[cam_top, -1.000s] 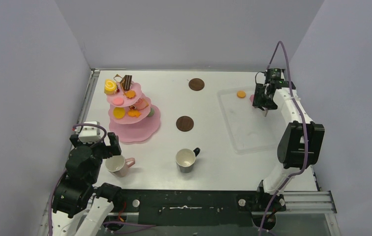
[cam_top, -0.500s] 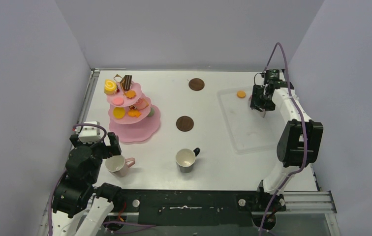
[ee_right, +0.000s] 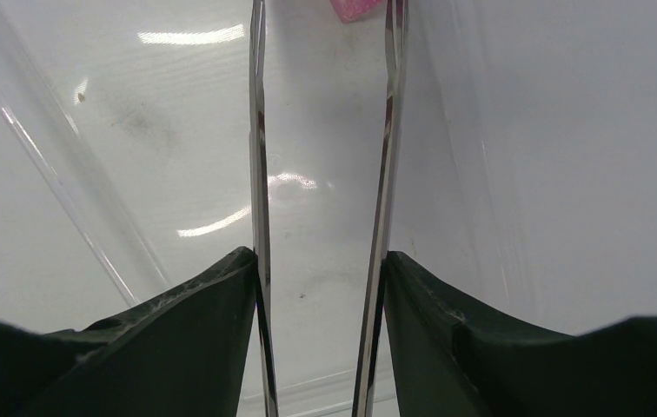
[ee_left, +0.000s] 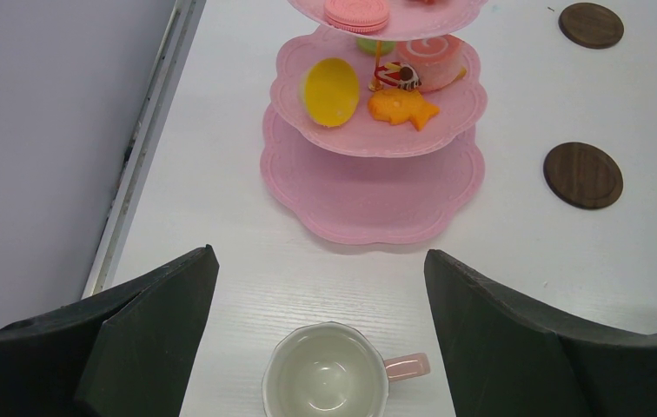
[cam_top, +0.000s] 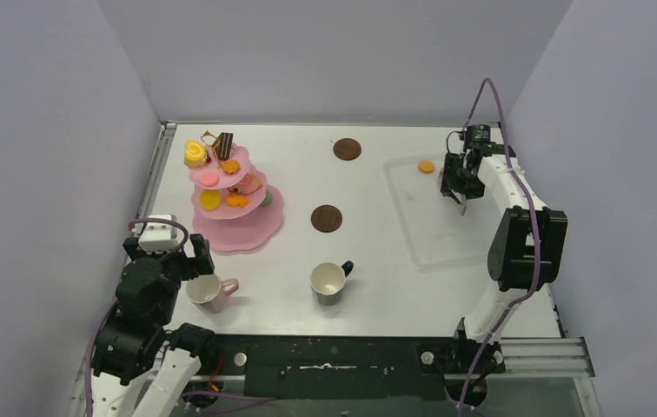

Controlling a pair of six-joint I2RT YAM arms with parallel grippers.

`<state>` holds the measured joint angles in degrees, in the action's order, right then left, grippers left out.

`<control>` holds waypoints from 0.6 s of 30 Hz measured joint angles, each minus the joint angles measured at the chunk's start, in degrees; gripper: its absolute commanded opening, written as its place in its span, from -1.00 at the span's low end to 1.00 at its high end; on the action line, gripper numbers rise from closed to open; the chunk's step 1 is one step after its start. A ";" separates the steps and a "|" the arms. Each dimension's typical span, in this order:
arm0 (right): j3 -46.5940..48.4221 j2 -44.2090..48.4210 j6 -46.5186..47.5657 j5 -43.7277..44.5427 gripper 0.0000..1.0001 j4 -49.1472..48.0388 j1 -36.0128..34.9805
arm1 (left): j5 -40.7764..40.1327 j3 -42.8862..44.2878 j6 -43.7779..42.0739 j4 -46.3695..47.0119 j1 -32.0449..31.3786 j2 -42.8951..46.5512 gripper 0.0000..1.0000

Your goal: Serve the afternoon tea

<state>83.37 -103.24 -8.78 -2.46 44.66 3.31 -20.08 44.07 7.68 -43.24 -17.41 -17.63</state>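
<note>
The right gripper [ee_right: 321,261] is clamped on the long metal tongs [ee_right: 258,139]. The two tong blades stand apart and point down into the clear rectangular plastic tray [cam_top: 434,228]. A small pink toy pastry [ee_right: 355,8] lies in the tray just beyond the blade tips. A small round orange toy pastry [cam_top: 427,166] lies near it, by the tray's far edge.

Both pastries appear light and rigid, and the polished blades probably give little friction. Take the pink piece across its widest part, squeeze moderately and lift it level.

The left gripper [ee_left: 318,256] holds nothing. Its jaws are spread wide above the upright, empty pink mug [ee_left: 325,382], which stands near the pink three-tier scalloped stand [ee_left: 368,204]. The mug looks stiff, smooth and heavier than the pastries. Grip it across the wall at the rim, not by the thin handle.
</note>
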 measured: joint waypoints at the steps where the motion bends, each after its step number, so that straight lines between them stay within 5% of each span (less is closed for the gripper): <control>1: 0.00 -0.13 0.00 0.11 0.00 0.00 0.00 | 0.00 0.00 0.00 0.00 0.00 0.00 0.76; 18: 0.04 -0.68 -0.92 3.34 -0.34 0.90 -1.03 | -0.02 0.00 0.02 -0.02 -0.28 1.68 0.76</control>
<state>83.42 -103.92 -9.69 0.89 45.56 2.28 -20.10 44.07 7.70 -43.27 -17.69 -15.94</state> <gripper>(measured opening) 0.361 0.879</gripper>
